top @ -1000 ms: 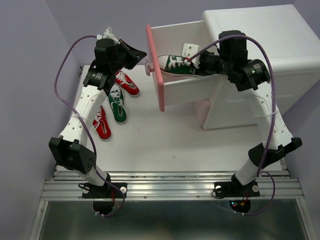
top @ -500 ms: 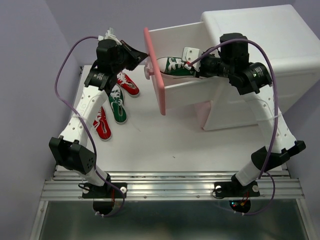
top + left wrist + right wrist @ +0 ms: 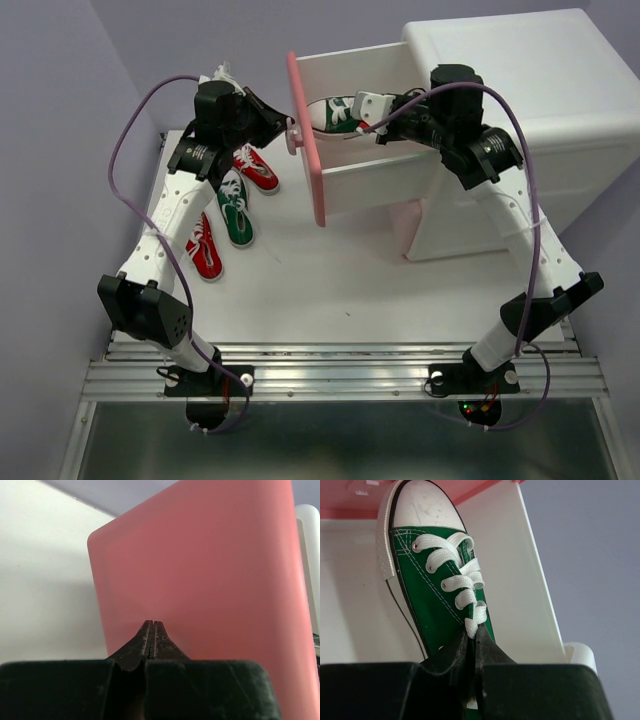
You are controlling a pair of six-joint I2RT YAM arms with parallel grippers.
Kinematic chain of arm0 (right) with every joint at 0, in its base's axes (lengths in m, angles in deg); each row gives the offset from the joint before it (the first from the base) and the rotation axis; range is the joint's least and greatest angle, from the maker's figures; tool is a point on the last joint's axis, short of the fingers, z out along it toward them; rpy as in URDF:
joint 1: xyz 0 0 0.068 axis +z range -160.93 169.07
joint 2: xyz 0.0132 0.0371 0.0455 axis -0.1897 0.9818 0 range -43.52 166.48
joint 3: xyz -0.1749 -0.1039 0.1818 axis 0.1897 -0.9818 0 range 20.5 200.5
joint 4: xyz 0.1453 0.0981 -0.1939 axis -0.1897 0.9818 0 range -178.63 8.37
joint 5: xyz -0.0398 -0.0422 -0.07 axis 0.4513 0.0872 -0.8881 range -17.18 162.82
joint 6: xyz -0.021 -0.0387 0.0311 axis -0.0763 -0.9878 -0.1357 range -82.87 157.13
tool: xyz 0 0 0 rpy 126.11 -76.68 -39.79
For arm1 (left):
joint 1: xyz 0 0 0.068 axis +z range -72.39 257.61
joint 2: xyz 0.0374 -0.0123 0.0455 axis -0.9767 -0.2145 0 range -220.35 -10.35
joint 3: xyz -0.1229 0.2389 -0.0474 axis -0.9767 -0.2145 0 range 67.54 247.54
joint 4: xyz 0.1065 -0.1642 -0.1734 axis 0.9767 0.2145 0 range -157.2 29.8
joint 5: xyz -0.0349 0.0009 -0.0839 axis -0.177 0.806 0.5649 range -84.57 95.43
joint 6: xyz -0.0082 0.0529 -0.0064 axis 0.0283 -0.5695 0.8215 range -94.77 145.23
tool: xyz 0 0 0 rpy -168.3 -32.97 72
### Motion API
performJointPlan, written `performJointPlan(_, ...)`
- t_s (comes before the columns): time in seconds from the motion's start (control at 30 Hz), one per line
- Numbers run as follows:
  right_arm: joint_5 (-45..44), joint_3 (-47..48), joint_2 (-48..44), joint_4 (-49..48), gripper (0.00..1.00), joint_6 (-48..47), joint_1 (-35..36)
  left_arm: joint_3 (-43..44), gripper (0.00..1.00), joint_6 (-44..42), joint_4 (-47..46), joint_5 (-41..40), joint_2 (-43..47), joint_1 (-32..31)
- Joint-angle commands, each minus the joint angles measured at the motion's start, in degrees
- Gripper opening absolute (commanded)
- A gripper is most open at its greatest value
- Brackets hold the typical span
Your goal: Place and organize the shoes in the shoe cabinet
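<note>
Three sneakers (image 3: 237, 207) lie on the table (image 3: 330, 270); one green sneaker (image 3: 335, 113) is inside the open drawer (image 3: 370, 178).
Right arm bends left over the shoe cabinet (image 3: 500, 60), right pincer (image 3: 472, 630) pinching that sneaker by its laces. Left arm stretches far; left pincer (image 3: 152, 625) pressed together, tips at the pink drawer front (image 3: 200, 570).

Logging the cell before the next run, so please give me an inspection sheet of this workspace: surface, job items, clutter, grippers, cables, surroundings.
Surface: white table, no spills seen.
Job's things: shoe cabinet, its pink-fronted drawer open; held green shoe inside it; loose green shoe, far red shoe and near red shoe on the table.
Clutter: nothing seen.
Grippers: left gripper shut, at the drawer front; right gripper shut on the held green shoe.
Cables: purple left cable and right cable arch above the arms.
Surroundings: lavender walls; metal rail at the near edge.
</note>
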Motion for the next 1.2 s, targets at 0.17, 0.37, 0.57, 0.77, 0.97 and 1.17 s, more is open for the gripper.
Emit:
performJointPlan(0.17,4.45,5.97,3.99,-13.02,0.08,-6.91,0.67,4.07,0.03,-2.58,-0.32,5.03,-0.06,-1.09)
performJointPlan(0.37,3.15,4.39,5.48,-14.86,0.17,-7.54,0.67,6.36,0.03,-5.04,1.79,5.21,-0.95,-1.09)
performJointPlan(0.57,0.78,4.03,7.77,-16.97,0.21,-7.54,0.67,5.21,0.03,-5.05,1.71,5.65,-0.51,-1.18)
performJointPlan(0.77,0.33,1.4,7.42,-18.56,0.7,-5.43,0.67,5.65,0.03,-6.01,2.14,5.65,-0.51,-1.18)
performJointPlan(0.97,2.26,1.84,5.75,-18.64,1.0,-1.12,0.67,5.13,0.03,-5.66,1.88,5.12,-0.16,-1.09)
performJointPlan(1.17,3.06,3.77,5.4,-26.44,1.0,11.5,0.67,5.56,0.06,-4.87,2.67,2.31,0.28,-1.09)
